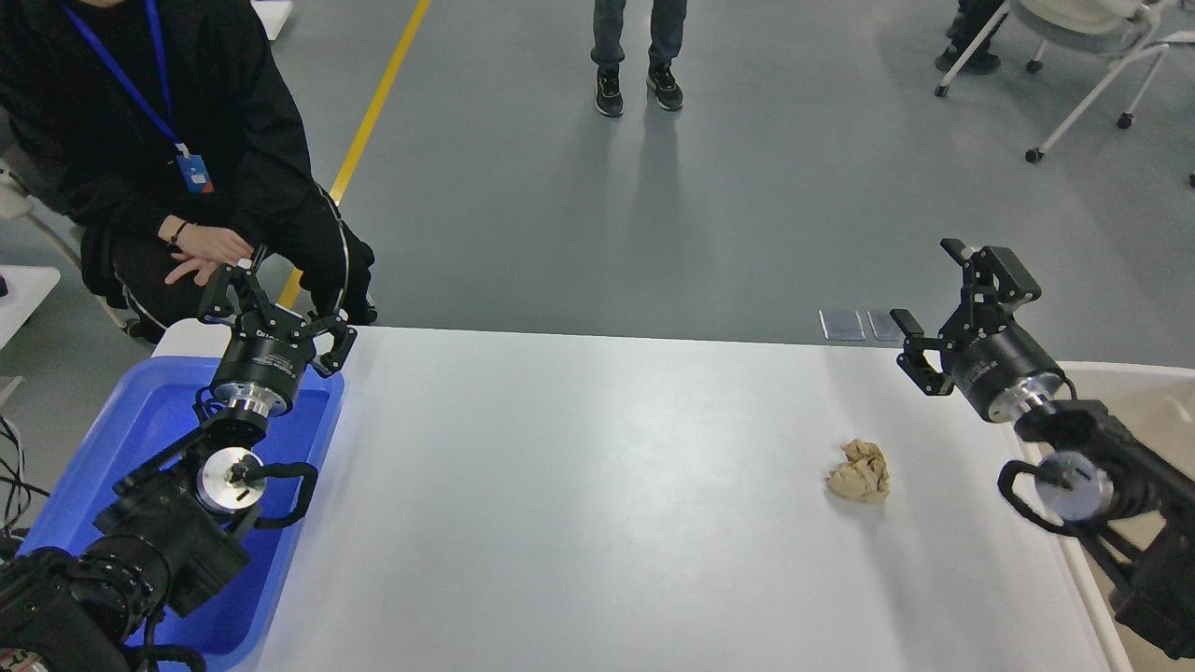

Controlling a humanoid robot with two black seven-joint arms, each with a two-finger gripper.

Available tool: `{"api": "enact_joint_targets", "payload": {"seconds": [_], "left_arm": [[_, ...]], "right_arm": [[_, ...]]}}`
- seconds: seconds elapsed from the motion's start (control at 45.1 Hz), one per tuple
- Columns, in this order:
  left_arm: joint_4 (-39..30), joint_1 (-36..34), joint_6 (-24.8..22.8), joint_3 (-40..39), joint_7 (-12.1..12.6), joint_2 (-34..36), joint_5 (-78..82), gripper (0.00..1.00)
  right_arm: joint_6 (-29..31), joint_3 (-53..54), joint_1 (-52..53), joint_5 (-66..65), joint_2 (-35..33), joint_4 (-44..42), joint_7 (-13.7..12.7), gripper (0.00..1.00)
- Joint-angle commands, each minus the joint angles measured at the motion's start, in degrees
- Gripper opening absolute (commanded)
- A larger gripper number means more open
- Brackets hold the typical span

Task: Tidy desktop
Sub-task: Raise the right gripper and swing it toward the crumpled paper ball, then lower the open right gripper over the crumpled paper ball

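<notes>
The white desktop (579,485) fills the lower part of the head view. A crumpled tan paper ball (859,471) lies on it at the right. My right gripper (943,303) is open and empty, held above the desktop's far right edge, up and to the right of the paper ball. My left gripper (271,313) is open and empty above the far end of the blue tray (131,420) at the left edge.
A beige bin (1139,401) stands off the desktop's right side, partly behind my right arm. A seated person in black (168,159) is close behind the blue tray. Another person's legs (639,56) and a wheeled chair (1092,56) are on the floor beyond.
</notes>
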Motion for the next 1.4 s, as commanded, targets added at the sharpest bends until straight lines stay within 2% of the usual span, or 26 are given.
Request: {"api": "enact_joint_targets", "payload": {"seconds": [0.0, 0.089, 0.2, 0.31, 0.377, 0.443, 0.554, 0.643, 0.82, 0.953, 1.086, 1.264, 1.375], "left_arm": [[0.06, 0.01, 0.08, -0.03, 0.01, 0.08, 0.00, 1.00], [-0.02, 0.01, 0.00, -0.03, 0.01, 0.08, 0.00, 1.00], [0.06, 0.01, 0.00, -0.03, 0.01, -0.01, 0.00, 1.00], [0.06, 0.01, 0.00, -0.03, 0.01, -0.01, 0.00, 1.00], [-0.02, 0.01, 0.08, -0.03, 0.01, 0.08, 0.00, 1.00], [-0.02, 0.01, 0.00, -0.03, 0.01, -0.01, 0.00, 1.00], [0.06, 0.01, 0.00, -0.03, 0.01, 0.08, 0.00, 1.00], [0.06, 0.01, 0.08, -0.03, 0.01, -0.01, 0.00, 1.00], [0.06, 0.01, 0.09, -0.03, 0.01, -0.01, 0.00, 1.00], [-0.02, 0.01, 0.09, -0.03, 0.01, -0.01, 0.00, 1.00], [-0.02, 0.01, 0.00, -0.03, 0.01, 0.08, 0.00, 1.00], [0.06, 0.01, 0.00, -0.03, 0.01, 0.08, 0.00, 1.00], [-0.02, 0.01, 0.00, -0.03, 0.01, 0.08, 0.00, 1.00]], "right_arm": [[2.16, -17.21, 9.15, -0.03, -9.73, 7.29, -3.91, 1.00], [2.51, -24.94, 15.12, -1.25, -13.78, 9.66, -5.75, 1.00], [2.60, -32.16, 21.63, -6.79, -17.91, 13.09, -13.39, 1.00], [3.30, -34.10, 26.03, -11.97, -20.20, 16.78, -21.74, 1.00], [6.19, -34.19, 28.22, -17.67, -20.91, 17.84, -27.10, 1.00], [11.55, -34.28, 30.07, -24.70, -20.38, 17.93, -32.64, 1.00], [19.03, -36.91, 32.53, -32.19, -19.50, 17.75, -38.01, 1.00], [19.48, -42.26, 36.05, -36.41, -16.44, 17.23, -41.61, 1.00], [19.30, -50.97, 38.60, -38.52, -11.08, 16.70, -42.94, 1.00], [17.72, -52.30, 38.08, -37.82, -6.32, 12.84, -42.94, 1.00], [14.82, -55.45, 35.09, -41.76, -4.47, 7.40, -42.68, 1.00], [14.12, -54.67, 28.95, -42.48, -3.95, 5.63, -42.32, 0.99], [12.19, -53.09, 26.04, -42.31, -1.49, 0.54, -42.32, 0.99]]}}
